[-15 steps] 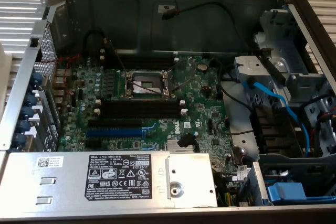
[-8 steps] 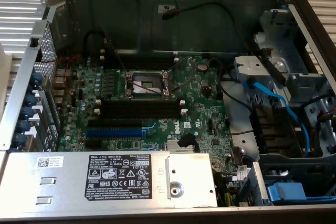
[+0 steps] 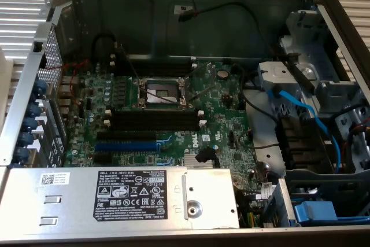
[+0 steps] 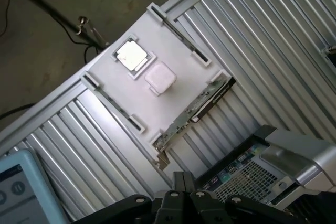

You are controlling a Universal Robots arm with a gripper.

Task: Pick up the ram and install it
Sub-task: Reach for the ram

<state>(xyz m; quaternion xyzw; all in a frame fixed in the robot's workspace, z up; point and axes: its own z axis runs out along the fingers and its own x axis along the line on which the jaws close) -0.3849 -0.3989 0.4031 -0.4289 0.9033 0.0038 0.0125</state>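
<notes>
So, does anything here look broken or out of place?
Nothing really stands out. The memory stick sits on edge in a groove of the white tray, and the long black slots in the open computer are empty.

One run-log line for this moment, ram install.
gripper: shut, empty | ram: on edge in white tray, not picked | black slots on motherboard: empty

The ram, a long, thin dark stick, stands on its edge in a slot along the side of the white tray that is closest to the tool, its near end just beyond the tool's tip, untouched.
</notes>
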